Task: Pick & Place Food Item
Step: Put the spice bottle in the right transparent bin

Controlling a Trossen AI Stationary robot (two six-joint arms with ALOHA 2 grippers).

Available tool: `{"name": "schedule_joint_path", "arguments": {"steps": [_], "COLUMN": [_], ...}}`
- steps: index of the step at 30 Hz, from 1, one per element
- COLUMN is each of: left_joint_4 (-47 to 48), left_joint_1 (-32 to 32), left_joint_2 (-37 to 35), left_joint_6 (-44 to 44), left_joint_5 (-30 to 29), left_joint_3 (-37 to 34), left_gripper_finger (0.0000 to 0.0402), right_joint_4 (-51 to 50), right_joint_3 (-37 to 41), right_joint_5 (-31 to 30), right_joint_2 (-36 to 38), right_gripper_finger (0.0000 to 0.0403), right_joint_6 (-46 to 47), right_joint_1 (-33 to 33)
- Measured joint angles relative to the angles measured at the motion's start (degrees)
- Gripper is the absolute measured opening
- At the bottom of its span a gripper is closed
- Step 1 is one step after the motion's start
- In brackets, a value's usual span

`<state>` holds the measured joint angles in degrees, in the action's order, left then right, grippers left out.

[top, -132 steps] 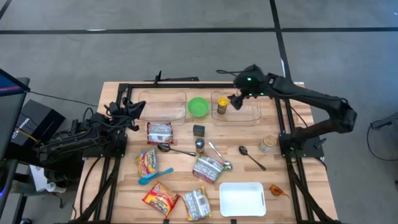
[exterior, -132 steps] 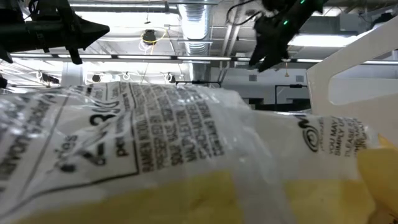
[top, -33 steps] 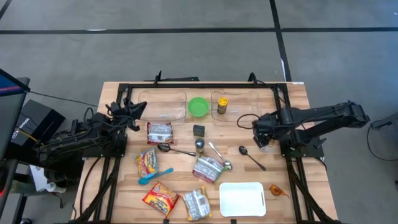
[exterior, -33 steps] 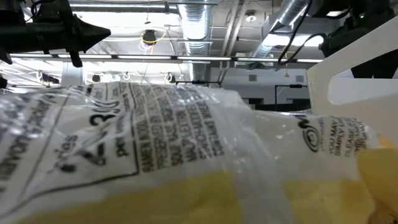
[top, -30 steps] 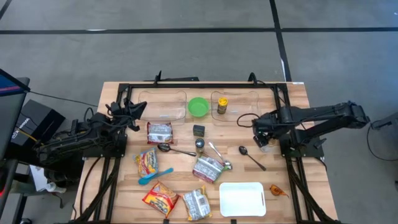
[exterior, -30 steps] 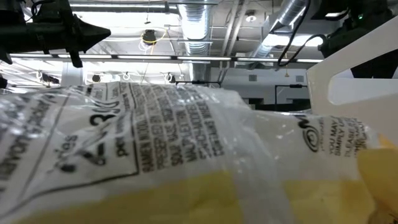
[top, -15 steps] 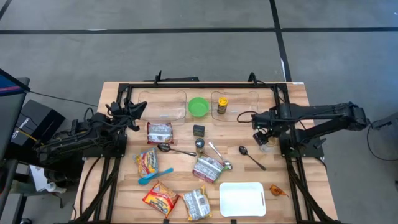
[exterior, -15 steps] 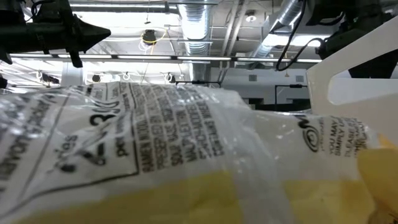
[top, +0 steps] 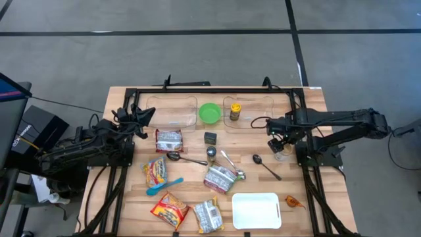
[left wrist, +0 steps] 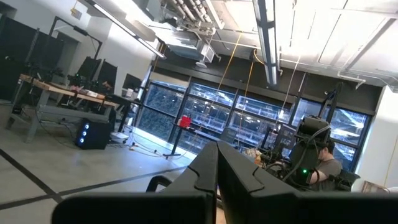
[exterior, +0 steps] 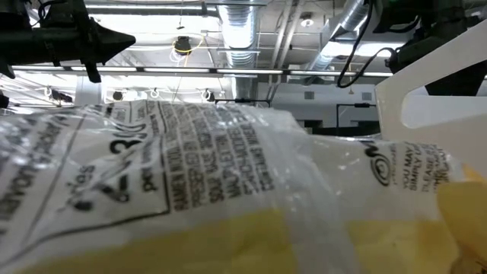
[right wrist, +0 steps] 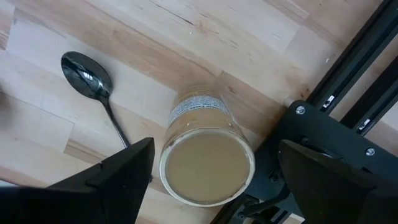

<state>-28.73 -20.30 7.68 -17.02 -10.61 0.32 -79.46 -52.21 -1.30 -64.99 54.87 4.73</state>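
The right gripper [right wrist: 208, 165] hovers over one tan-lidded jar [right wrist: 207, 163] near the desk's [top: 309, 105] right edge, jaws spread wide either side of it, nothing held. One spoon [right wrist: 93, 81] lies just beside the jar (two more lie mid-desk). The left gripper [top: 141, 113] waits at the left, jaws clenched.

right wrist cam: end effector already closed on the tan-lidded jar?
No. The right end effector is open, its fingers standing clear on either side of the jar, which sits upright on the table.
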Motion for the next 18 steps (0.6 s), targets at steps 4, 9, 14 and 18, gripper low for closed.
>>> {"name": "schedule_joint_path", "arguments": {"steps": [4, 9, 14, 18], "left_joint_4": [0.0, 0.0, 0.0, 0.0], "left_joint_1": [0.0, 0.0, 0.0, 0.0], "left_joint_2": [0.0, 0.0, 0.0, 0.0], "left_joint_6": [0.0, 0.0, 0.0, 0.0], "left_joint_5": [0.0, 0.0, 0.0, 0.0], "left_joint_3": [0.0, 0.0, 0.0, 0.0], "left_gripper_finger": [0.0, 0.0, 0.0, 0.0], "right_joint_4": [0.0, 0.2, 0.2, 0.2], "right_joint_3": [0.0, 0.0, 0.0, 0.0], "right_joint_5": [0.0, 0.0, 0.8, 2.1], "right_joint_2": [0.0, -0.2, -2.7, -6.5], "right_gripper_finger": [0.0336, 0.0336, 0.0336, 0.0336], "right_joint_6": [0.0, 0.5, -0.9, -4.5], "right_joint_1": [0.0, -0.4, 0.2, 1.8]}}
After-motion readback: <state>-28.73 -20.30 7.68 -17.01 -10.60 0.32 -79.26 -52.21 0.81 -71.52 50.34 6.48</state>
